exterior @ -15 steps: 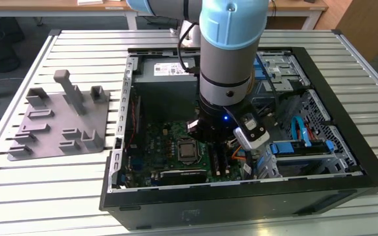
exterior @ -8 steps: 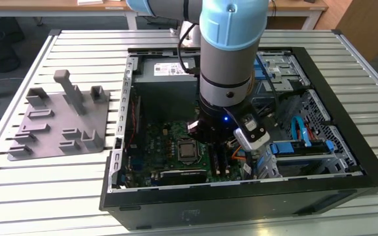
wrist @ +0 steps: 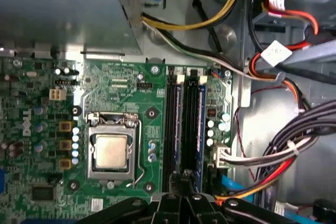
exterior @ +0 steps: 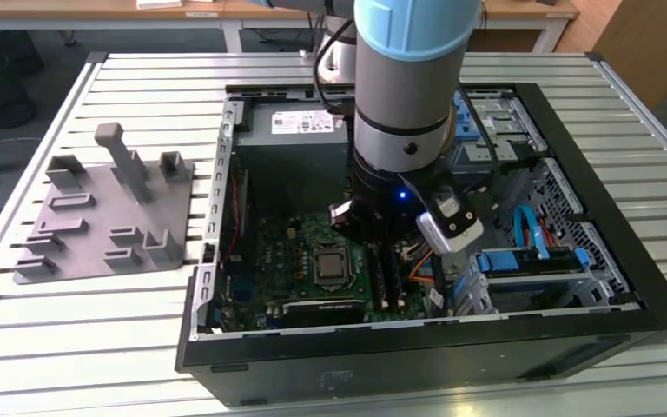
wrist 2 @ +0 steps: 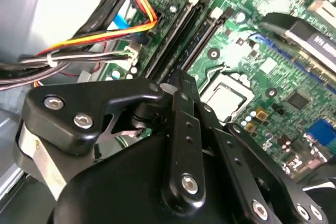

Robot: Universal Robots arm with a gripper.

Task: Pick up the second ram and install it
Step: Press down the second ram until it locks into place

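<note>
Inside the open computer case (exterior: pixel 611 295) my gripper (exterior: pixel 374 245) reaches down onto the green motherboard (exterior: pixel 293 239). In the first wrist view two thin dark-blue strips stand edge-up in the long black sockets. The second ram (wrist: pixel 179 129) is the strip that runs under my gripper (wrist: pixel 185 178); the other strip (wrist: pixel 201 124) sits one socket over. The fingers are shut, tips together over the near end of that ram. In the second wrist view the gripper (wrist 2: pixel 181 80) points at the sockets (wrist 2: pixel 176 30). The tips do not pinch the strip; whether they rest on it is hidden.
A grey moulded tray (exterior: pixel 102 217) with posts lies outside the case at the exterior view's left. The processor socket (wrist: pixel 111 150) sits beside the sockets. Bundled cables (wrist: pixel 294 145) hang close on the other side. A drive cage with blue clips (exterior: pixel 531 256) fills the case's right.
</note>
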